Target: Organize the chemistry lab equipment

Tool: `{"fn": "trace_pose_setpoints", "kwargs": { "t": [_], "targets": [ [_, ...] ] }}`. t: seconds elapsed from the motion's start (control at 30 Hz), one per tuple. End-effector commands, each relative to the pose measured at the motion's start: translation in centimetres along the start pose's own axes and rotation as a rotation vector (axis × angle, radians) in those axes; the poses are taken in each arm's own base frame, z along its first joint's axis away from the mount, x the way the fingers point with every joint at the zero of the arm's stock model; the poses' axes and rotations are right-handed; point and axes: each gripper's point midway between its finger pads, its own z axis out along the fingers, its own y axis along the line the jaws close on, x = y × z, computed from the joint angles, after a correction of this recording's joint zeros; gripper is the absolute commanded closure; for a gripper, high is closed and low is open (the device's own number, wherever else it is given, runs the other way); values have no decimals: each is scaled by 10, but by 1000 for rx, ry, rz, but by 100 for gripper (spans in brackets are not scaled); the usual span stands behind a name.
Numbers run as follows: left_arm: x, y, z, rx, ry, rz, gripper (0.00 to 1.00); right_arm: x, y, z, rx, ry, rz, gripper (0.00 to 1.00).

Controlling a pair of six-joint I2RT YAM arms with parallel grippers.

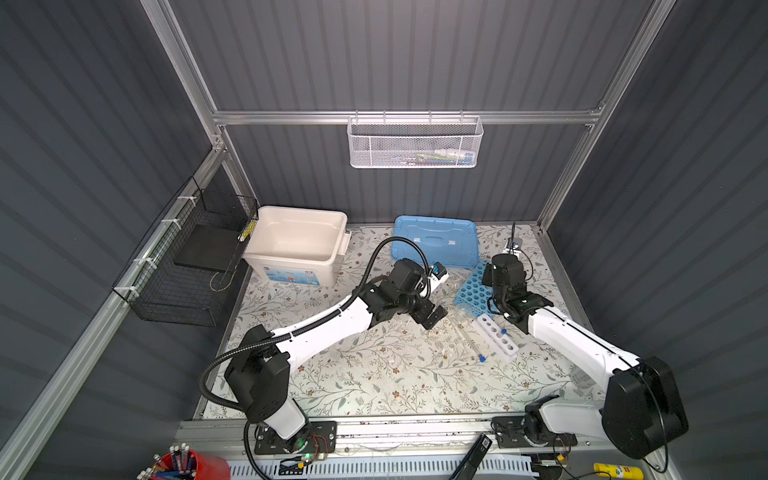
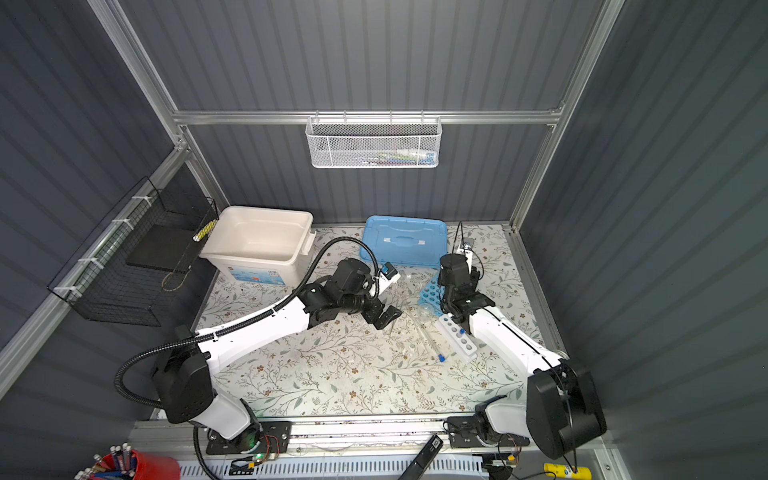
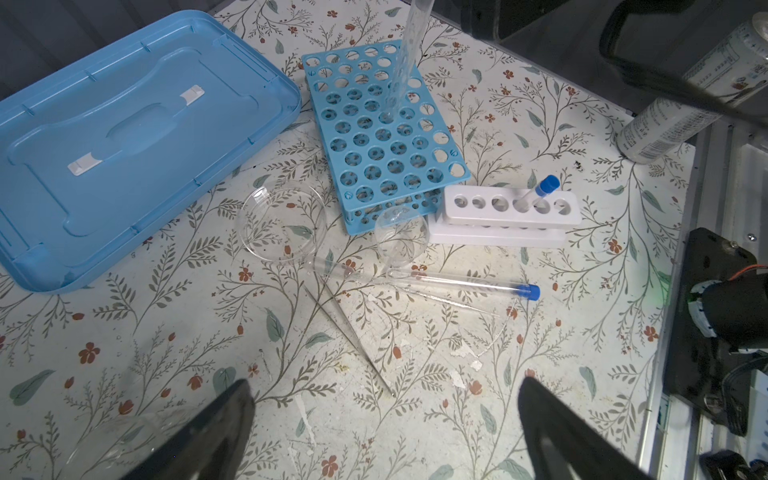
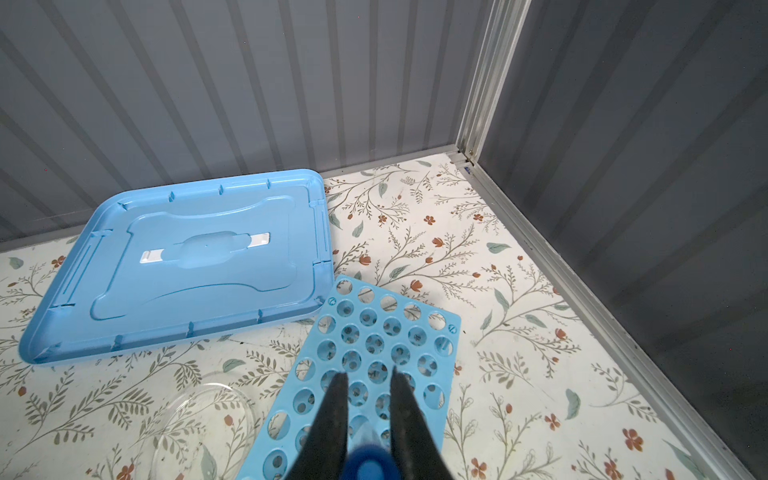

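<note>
- Right claw [image 4: 368,374]: pinching blue-capped tube [image 4: 368,461] below cap, upright over blue rack [image 4: 374,332]. Tip at a mid-rack hole; whether it's in yet, cannot tell.
- Step, as judged: seat tube. Keep it vert., centre on one hole, lower straight, release only once seated. Rack sits loose, so a side push may slide it.
- Left claw [image 3: 384,382]: spread wide, empty, well above tabletop [image 3: 540,124], nr rods.
- White bin [image 1: 291,259]: open, back left, well apart.
- Blue lid [image 3: 124,145]: flat, just beside rack; not in the way.
- White rack [image 3: 511,208]: beside blue rack, holds second capped tube [image 3: 540,189].
- Dish [image 3: 282,224], beaker [image 3: 401,237]: at blue rack's foot.
- Loose tube [image 3: 415,282], thin rods [image 3: 349,336]: flat on tabletop, unsorted.
</note>
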Motion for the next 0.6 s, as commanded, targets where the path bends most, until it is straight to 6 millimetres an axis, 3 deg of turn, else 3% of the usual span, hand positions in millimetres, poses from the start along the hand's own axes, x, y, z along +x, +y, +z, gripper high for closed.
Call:
{"fn": "trace_pose_setpoints", "kwargs": {
  "t": [0.0,0.27,0.57],
  "targets": [
    [-5,1,-8,-7,-28,-12,0,20,-1,4,6,39,-39,85],
    [-5,1,-9,-10,-28,-10,0,20,5,3,-8,36,-46,83],
    [0,1,-7,-8,-21,-10,0,20,-1,-4,0,24,-32,65]
  ]
}}
